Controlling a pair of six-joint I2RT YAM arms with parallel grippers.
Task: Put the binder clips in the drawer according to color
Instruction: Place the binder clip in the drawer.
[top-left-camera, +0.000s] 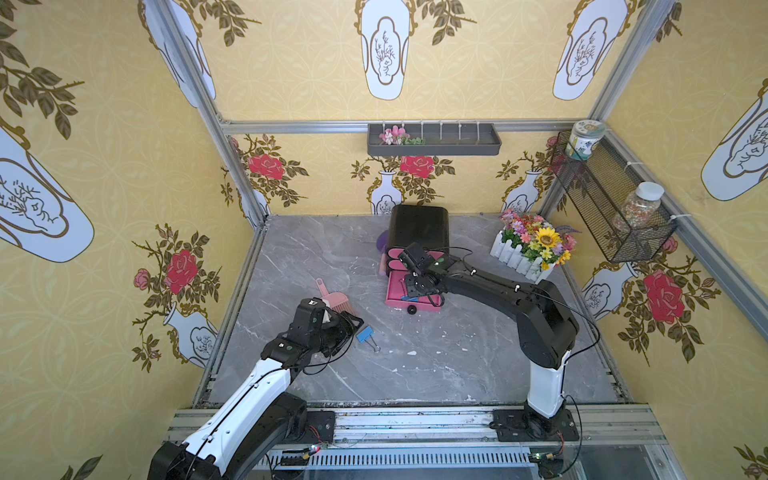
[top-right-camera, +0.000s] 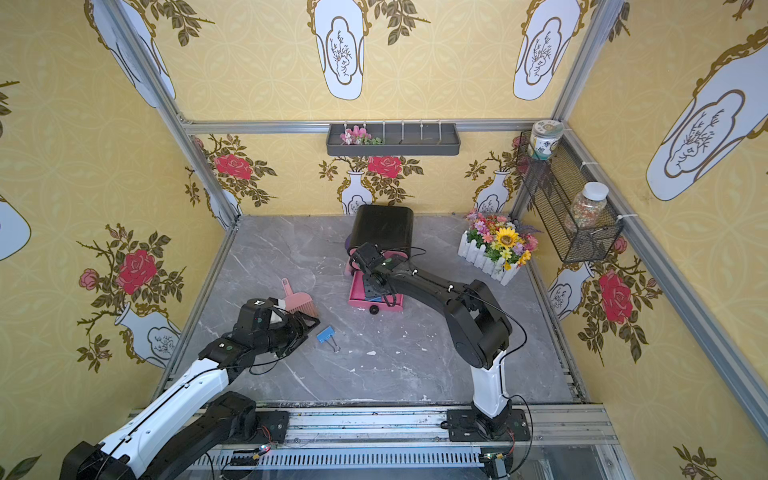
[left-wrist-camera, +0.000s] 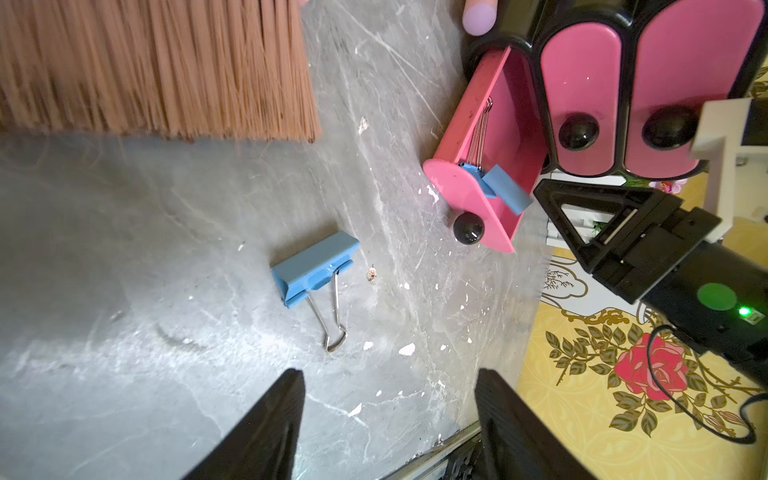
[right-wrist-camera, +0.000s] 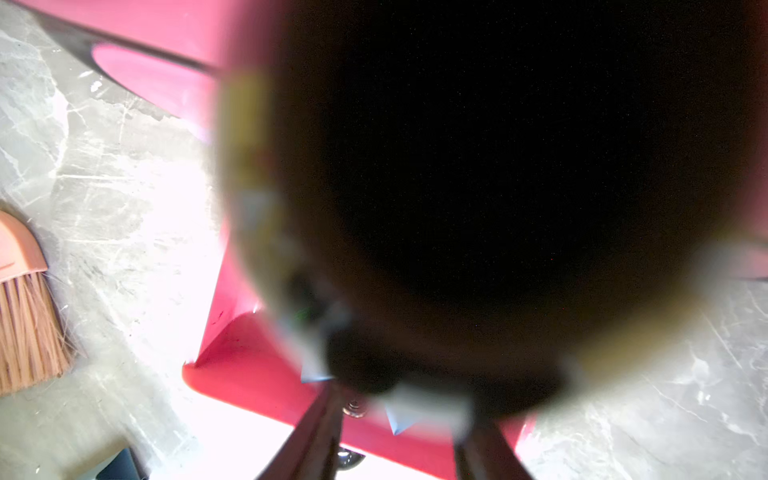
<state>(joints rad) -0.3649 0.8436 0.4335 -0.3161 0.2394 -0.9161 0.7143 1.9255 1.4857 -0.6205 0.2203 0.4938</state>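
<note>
Blue binder clip (left-wrist-camera: 309, 270) lies loose on the worktop (left-wrist-camera: 124, 291), just beyond the parted, empty left end effector (left-wrist-camera: 388, 374); a good grasp would straddle its body, not the wire handles; at two o'clock from it, the pulled-out drawer (left-wrist-camera: 461, 124) holds blue clips (left-wrist-camera: 505, 189) beneath the right end effector (top-left-camera: 413, 293), whose grip cannot be told.

no legible text anywhere; markings on the jar (top-left-camera: 584, 143) too small

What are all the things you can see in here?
Loose binder clip: one, blue, on grey table.
Stored binder clips: several, blue, in open drawer; count unclear.
Cabinet: one, black; three pink drawers, two shut.
Brush: one, pink, near loose clip.
Flower box: one, white, table's back corner.
Wall tray: one, grey, back wall.
Wire basket: one, black, side wall, two jars.
Left pincer: one, black, open, empty.
Right pincer: one, black, over open drawer; grip blurred.
</note>
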